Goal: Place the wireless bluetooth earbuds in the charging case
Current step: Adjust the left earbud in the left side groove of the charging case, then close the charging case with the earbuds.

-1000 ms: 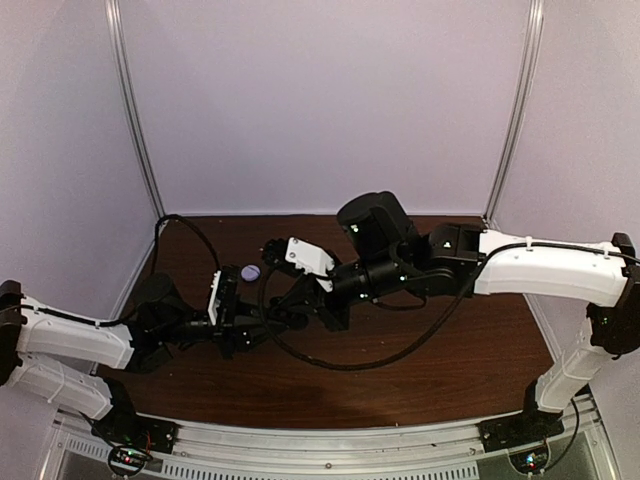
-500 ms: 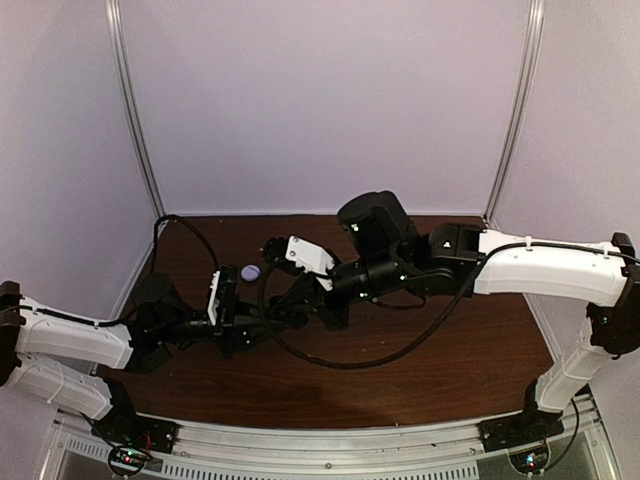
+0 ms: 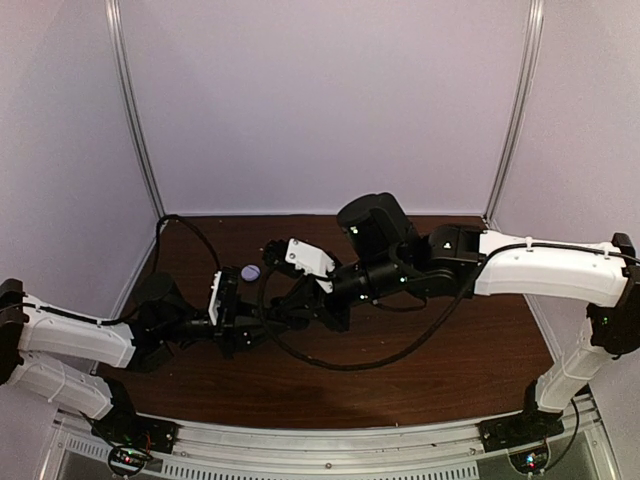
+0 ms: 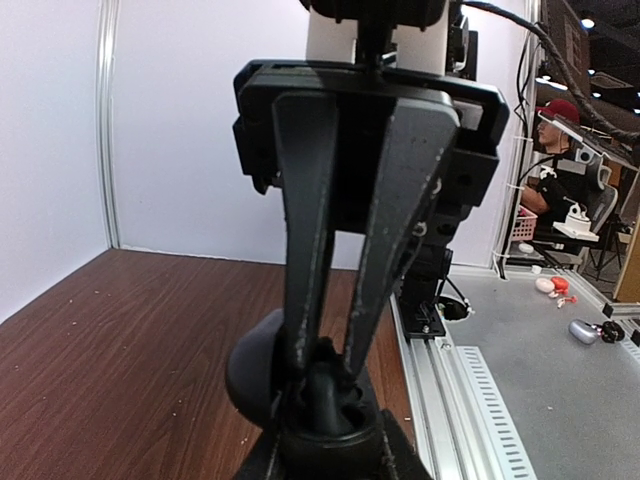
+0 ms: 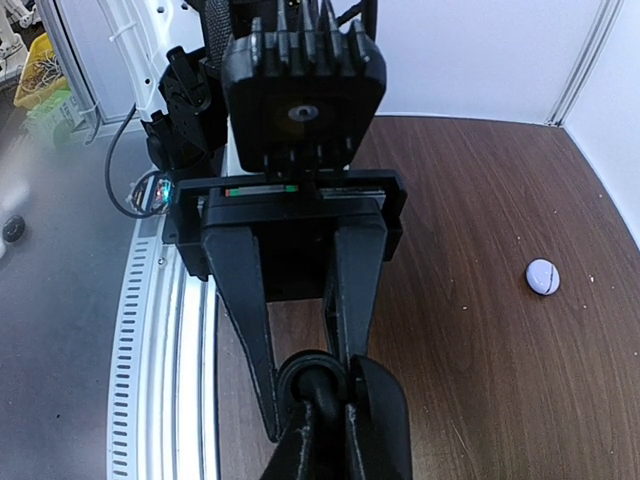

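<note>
A round black charging case (image 4: 335,435) with its lid (image 4: 255,370) open is gripped by my left gripper (image 4: 335,450), whose fingers show at the bottom of the left wrist view. My right gripper (image 4: 325,365) reaches in from the opposite side, opening to let go of a small black earbud (image 4: 325,390) whose lower end sits in the case's opening. The right wrist view shows the same: case (image 5: 290,375), lid (image 5: 385,420), earbud (image 5: 328,385), right gripper (image 5: 325,420). In the top view both grippers meet at mid-table, left (image 3: 252,326) and right (image 3: 276,316). No white earbuds are in view.
A small lavender oval thing (image 3: 250,271) lies on the brown table behind the grippers, also seen in the right wrist view (image 5: 543,276). A black cable (image 3: 330,360) loops over the table under the right arm. The metal rail (image 4: 500,400) runs along the near edge.
</note>
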Motion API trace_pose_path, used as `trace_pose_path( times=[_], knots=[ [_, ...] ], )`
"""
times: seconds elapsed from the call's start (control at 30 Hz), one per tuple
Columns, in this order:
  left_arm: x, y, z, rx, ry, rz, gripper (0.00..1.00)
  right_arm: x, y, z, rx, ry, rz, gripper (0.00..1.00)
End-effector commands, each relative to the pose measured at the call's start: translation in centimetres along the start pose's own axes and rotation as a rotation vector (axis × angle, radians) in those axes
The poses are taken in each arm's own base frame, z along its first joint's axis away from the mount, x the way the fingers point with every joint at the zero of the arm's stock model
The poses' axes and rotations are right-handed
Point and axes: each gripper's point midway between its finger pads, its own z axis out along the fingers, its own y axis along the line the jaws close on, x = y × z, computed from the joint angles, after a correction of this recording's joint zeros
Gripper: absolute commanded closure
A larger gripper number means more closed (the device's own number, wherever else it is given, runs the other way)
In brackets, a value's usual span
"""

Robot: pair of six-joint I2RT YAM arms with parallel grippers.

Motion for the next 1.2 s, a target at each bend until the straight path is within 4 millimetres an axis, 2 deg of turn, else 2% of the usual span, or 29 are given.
trace_pose_path(
  times=[0.0,0.27,0.67,0.83,0.9,1.03,1.17],
  knots=[
    [-4.3,-0.5,0.3,0.032,-0.128,0.118,1.00,0.0,-0.6,-1.0,0.037,0.009,0.010,0.88],
    [-4.2,-0.5,0.3,0.031,-0.126,0.117,1.00,-0.8,-1.0,-1.8,0.062,-0.018,0.006,0.86],
    [-4.0,-0.3,0.6,0.031,-0.119,0.103,1.00,-3.2,-0.3,-4.1,0.054,-0.125,-0.023,0.71],
    [-3.9,-0.3,0.6,0.038,-0.117,0.100,1.00,-5.1,0.0,-5.9,0.030,-0.215,-0.034,0.61],
    [-4.0,-0.4,0.6,0.045,-0.120,0.098,1.00,-5.2,-0.5,-6.5,0.028,-0.243,-0.013,0.46],
    [-4.2,-0.6,0.6,0.053,-0.128,0.095,1.00,-4.2,-1.8,-7.1,0.000,-0.258,0.040,0.32],
    [-4.5,-0.7,0.5,0.055,-0.135,0.096,1.00,-2.6,-1.7,-6.2,-0.054,-0.223,0.059,0.29]
  ],
)
